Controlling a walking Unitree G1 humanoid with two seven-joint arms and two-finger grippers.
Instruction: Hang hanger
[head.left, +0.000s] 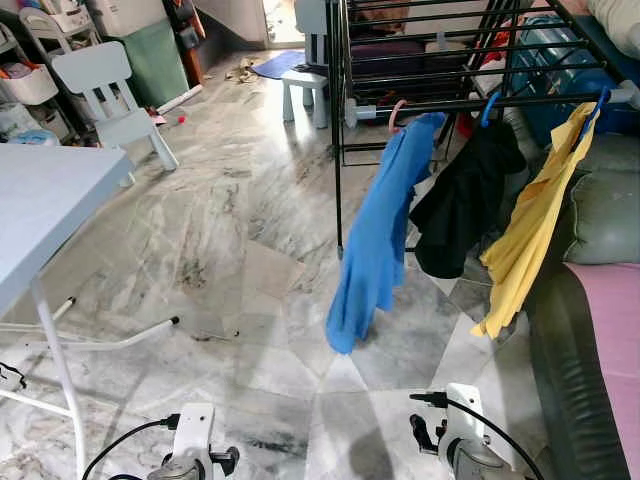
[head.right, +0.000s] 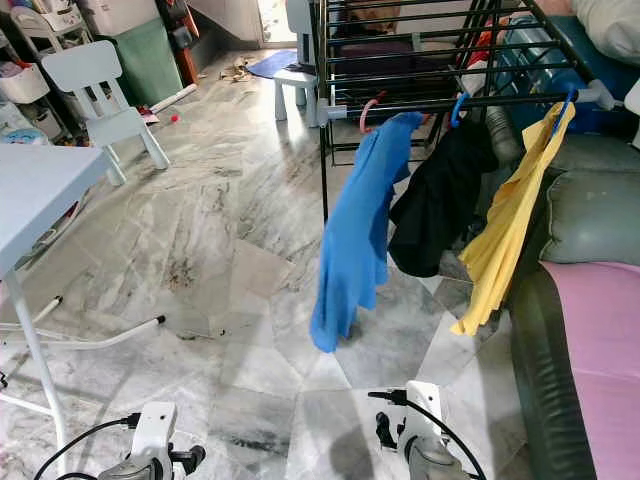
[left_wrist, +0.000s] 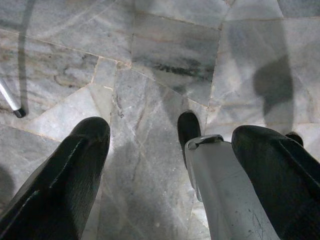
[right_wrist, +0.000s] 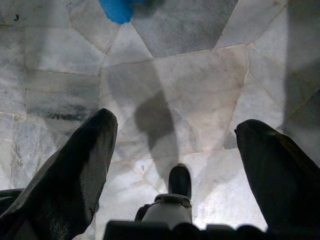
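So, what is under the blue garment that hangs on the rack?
Under the blue garment lies bare marble floor; its hem hangs just above it. Its pink hanger is mostly covered by the cloth.

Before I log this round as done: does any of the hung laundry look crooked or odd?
The blue garment hangs bunched from one shoulder on its pink hanger, trailing down toward the floor. The yellow garment also droops slantwise on the drying rack. The black one hangs more evenly.

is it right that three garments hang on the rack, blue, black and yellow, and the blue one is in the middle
Not quite. Three garments do hang on the rack, but the black one is in the middle. The blue one is on the robot's left, the yellow one on its right, as the left eye view shows.
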